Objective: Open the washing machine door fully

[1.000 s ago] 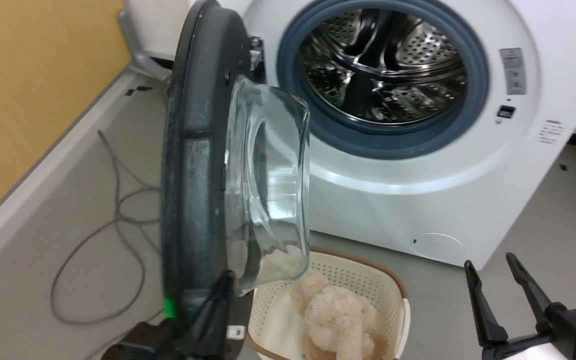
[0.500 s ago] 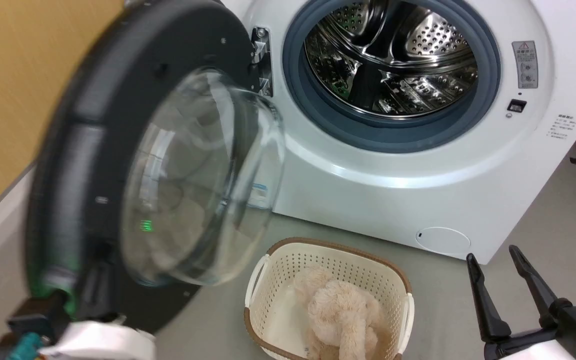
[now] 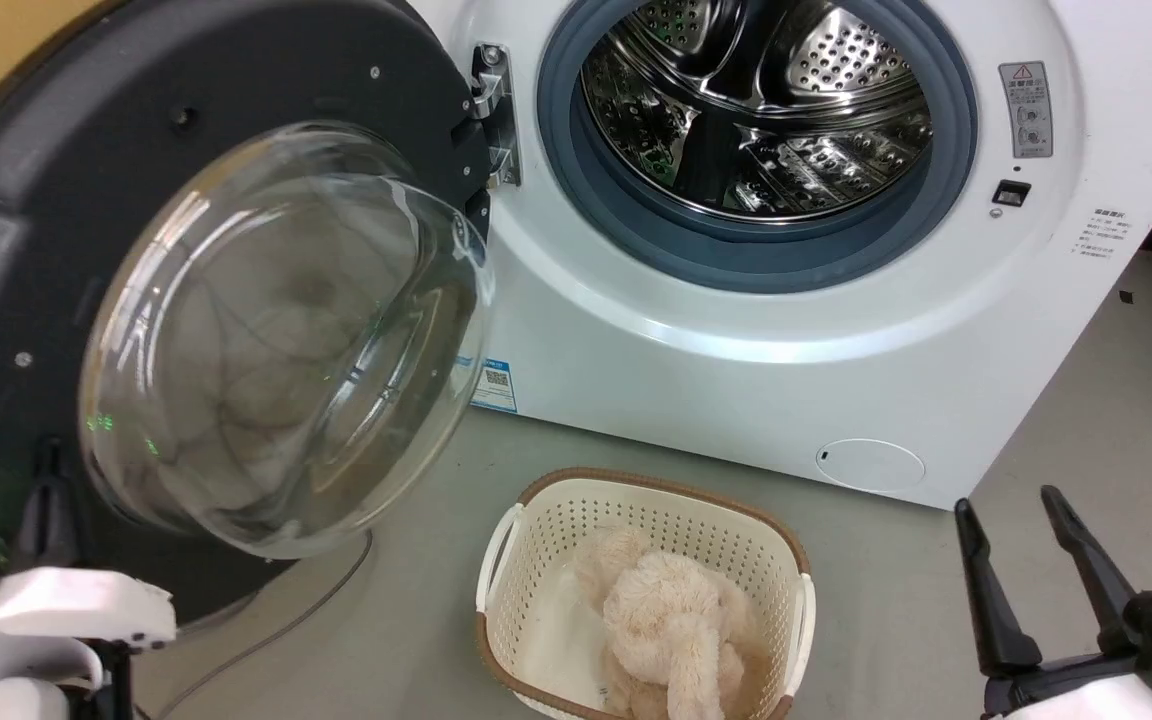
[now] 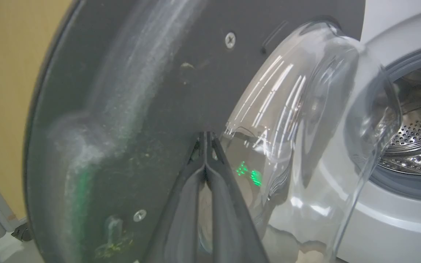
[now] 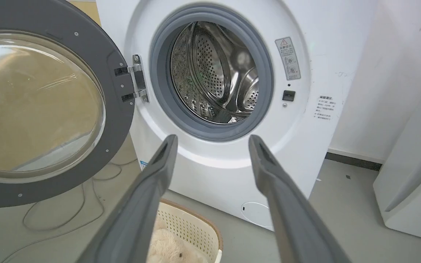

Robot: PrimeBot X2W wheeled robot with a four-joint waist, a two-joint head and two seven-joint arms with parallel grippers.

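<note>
You see the washing machine door swung far out on its hinge, which sits at the left edge of the washing machine front. The door's dark inner face and its bulging glass bowl are turned toward the head camera, and the steel drum stands uncovered inside its grey gasket. Your left gripper is at the lower part of the door. Its two fingers are pressed together with nothing between them, and their tips point at the dark inner face just beside the glass bowl. If the tips really touch the door, I cannot tell. Your right gripper hangs low at the right, well apart from the door, with its fingers spread wide and nothing in them. In the right wrist view it looks at the machine front with the open drum. On the floor, just before the machine, stands a pale basket with a beige plush toy in it. A thin grey cable lies on the floor under the door.
</note>
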